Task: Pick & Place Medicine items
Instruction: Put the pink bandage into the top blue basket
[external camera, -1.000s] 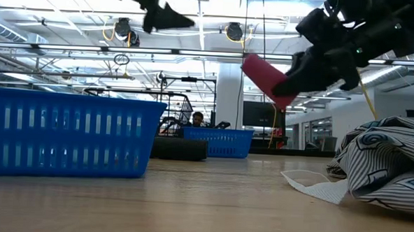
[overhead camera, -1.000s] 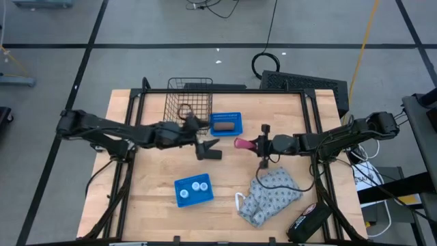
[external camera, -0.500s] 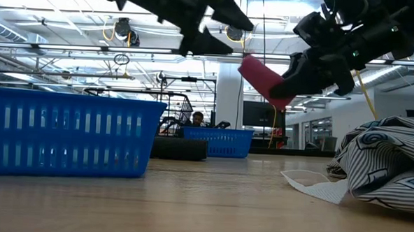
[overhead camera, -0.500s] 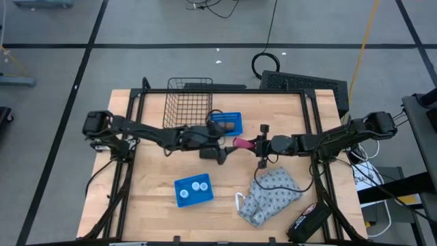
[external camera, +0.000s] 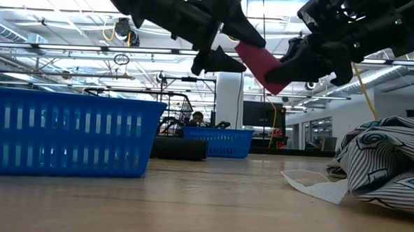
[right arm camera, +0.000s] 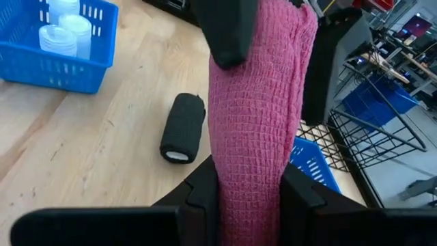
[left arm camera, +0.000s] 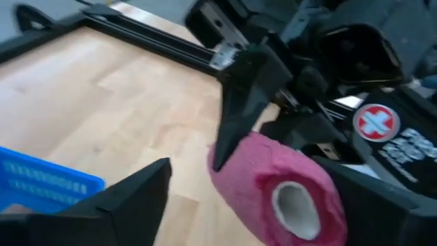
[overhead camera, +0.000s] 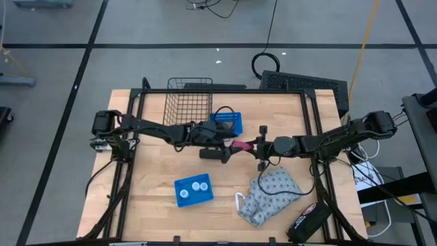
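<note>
From above, both arms meet mid-table over the wooden table (overhead camera: pixel 150 178). The right gripper (overhead camera: pixel 247 145) clamps a pink roll (overhead camera: pixel 240 145); the left gripper (overhead camera: pixel 229 145) reaches it with fingers spread. Three white bottles (overhead camera: pixel 193 188) sit in a blue tray (overhead camera: pixel 193 199) nearer the front edge.

At table height, the roll (external camera: pixel 260 62) hangs aloft (clear of the wood).

The left wrist camera shows its hollow end (left arm camera: pixel 295 205) between spread fingers.

The right wrist camera shows a black roll (right arm camera: pixel 182 127) lying on the table.
</note>
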Robot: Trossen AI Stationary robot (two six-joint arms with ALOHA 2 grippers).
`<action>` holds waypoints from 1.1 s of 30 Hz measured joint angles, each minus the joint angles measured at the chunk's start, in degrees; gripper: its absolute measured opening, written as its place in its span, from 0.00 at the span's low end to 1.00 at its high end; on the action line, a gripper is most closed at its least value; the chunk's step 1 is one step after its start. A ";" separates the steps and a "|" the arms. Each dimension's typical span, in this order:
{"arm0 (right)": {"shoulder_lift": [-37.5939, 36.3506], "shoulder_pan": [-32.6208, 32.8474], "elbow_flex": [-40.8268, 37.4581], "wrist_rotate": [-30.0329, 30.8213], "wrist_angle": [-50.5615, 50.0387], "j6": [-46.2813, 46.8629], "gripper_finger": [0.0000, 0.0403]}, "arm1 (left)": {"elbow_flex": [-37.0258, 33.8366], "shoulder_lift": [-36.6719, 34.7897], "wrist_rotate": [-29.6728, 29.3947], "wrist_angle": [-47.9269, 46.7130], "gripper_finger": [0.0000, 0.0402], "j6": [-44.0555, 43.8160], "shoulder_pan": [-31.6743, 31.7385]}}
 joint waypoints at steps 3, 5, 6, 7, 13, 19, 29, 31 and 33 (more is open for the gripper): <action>0.00 0.00 0.00 -0.27 0.30 0.59 0.21 | 0.00 0.00 2.24 0.13 0.71 -0.76 0.05; 0.00 0.00 0.00 -0.28 0.39 1.20 0.21 | 0.00 0.00 2.43 0.32 0.56 -0.93 0.02; 0.00 -0.02 0.00 -0.28 0.37 1.31 0.21 | 0.00 -0.01 2.54 0.29 0.49 -1.06 0.14; 0.00 -0.02 0.00 -0.19 0.29 1.31 0.21 | 0.00 -0.02 2.76 0.24 0.42 -1.11 0.30; -0.22 -0.02 0.10 0.55 -1.10 8.69 0.24 | -0.13 -0.79 2.83 0.64 0.17 4.24 0.86; -4.81 0.00 0.35 2.76 -6.93 16.33 0.36 | -1.29 -2.23 2.72 5.86 0.17 12.06 1.11; -15.07 -0.04 -0.19 2.21 -17.60 25.19 0.47 | -11.97 -2.61 10.62 31.97 0.16 14.43 3.85; -15.97 -0.14 -1.01 2.26 -15.13 25.77 0.48 | -14.16 -2.62 12.02 38.17 0.16 13.75 4.25; -15.95 -0.13 -2.29 2.29 -8.70 25.22 0.48 | -15.83 -2.56 12.38 41.05 0.16 13.41 4.45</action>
